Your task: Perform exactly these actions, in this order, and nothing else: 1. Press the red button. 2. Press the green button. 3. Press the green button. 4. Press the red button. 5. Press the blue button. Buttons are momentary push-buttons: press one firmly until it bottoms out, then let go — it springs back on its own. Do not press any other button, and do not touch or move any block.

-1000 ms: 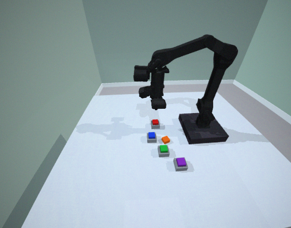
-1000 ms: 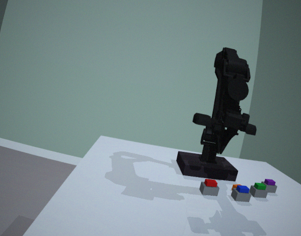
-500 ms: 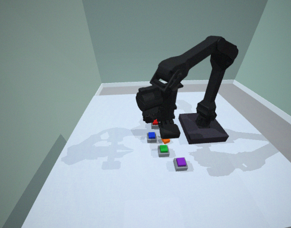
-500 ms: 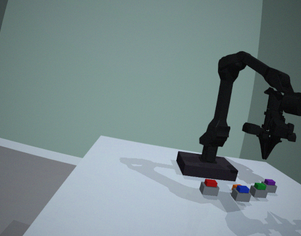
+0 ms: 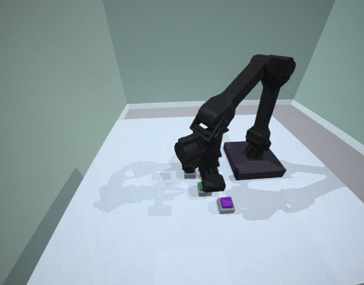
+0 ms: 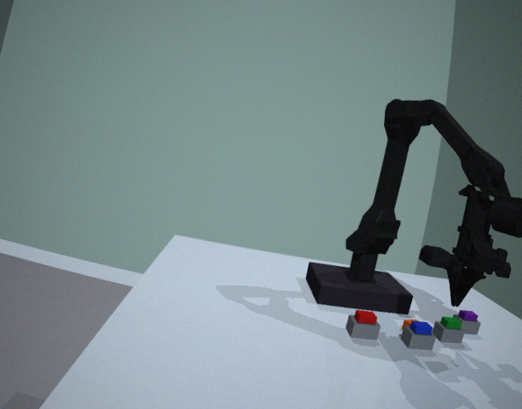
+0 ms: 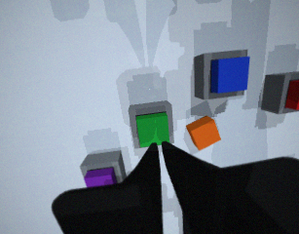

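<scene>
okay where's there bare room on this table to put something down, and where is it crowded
Free: the wide white table top in front of the purple button, and the stretch left of the button row. Crowded: around the orange block, wedged between green button, blue button and red button, under the shut black gripper.
</scene>
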Motion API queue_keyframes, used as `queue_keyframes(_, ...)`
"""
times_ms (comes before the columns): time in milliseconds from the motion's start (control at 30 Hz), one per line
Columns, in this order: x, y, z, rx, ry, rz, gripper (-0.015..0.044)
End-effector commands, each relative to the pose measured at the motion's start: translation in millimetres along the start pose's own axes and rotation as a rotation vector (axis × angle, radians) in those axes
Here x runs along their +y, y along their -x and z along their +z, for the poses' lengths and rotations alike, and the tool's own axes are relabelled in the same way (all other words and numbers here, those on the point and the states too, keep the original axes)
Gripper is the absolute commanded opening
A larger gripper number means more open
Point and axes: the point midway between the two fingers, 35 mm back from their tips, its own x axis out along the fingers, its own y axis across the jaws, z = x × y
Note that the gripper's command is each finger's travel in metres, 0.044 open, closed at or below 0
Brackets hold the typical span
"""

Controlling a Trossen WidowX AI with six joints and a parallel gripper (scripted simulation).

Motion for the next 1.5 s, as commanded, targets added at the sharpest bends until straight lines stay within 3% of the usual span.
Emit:
queue_keyframes(0, 1, -4, 1, -0.013, -0.005, 0.008, 0.0020)
queue_keyframes(667, 1, -35, 1, -0.013, -0.005, 0.008, 0.0020)
queue_keyframes(1333, 1, -35, 1, -0.013, -0.005, 0.008, 0.0020)
queue_keyframes(1467, 1, -4, 1, -0.013, -0.005, 0.008, 0.0020)
